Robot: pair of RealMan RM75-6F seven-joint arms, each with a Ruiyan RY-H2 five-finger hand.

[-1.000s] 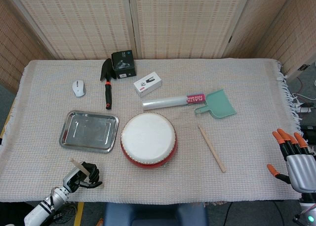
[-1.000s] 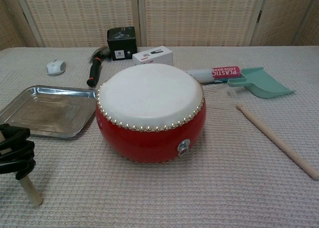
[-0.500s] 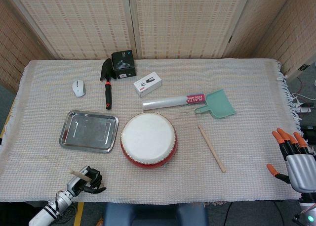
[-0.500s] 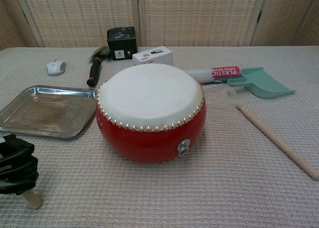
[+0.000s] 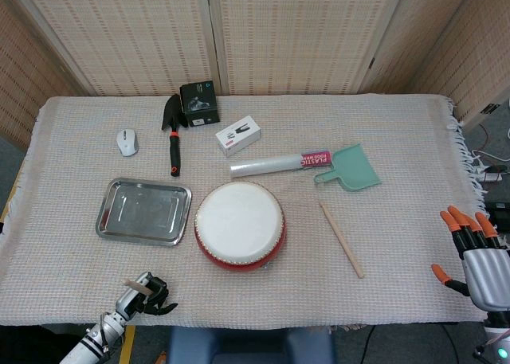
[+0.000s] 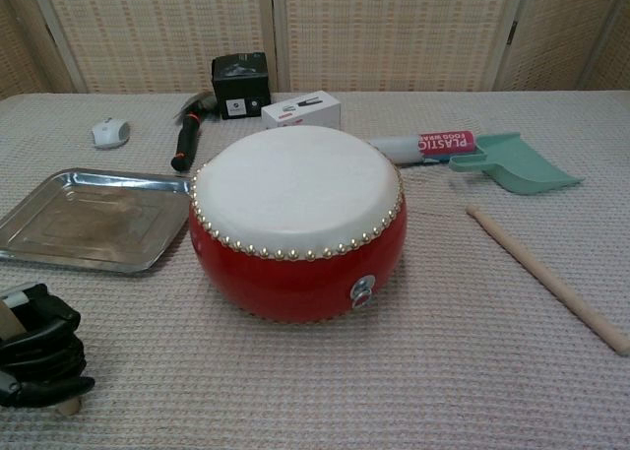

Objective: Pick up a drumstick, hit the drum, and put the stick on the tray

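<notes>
Near-left of the drum (image 5: 239,224), the left robot hand (image 5: 147,295) is clamped around a drumstick (image 5: 137,285) (only its ends show). The tray (image 5: 144,211) lies just left of the drum. Far right of the drum, the right robot hand (image 5: 476,254) holds nothing, fingers spread.

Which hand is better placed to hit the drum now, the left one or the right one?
Probably the left. The left hand already holds a drumstick, near the table's front edge on the drum's left side. The right hand is open and holds nothing; the other drumstick lies on the cloth.
</notes>
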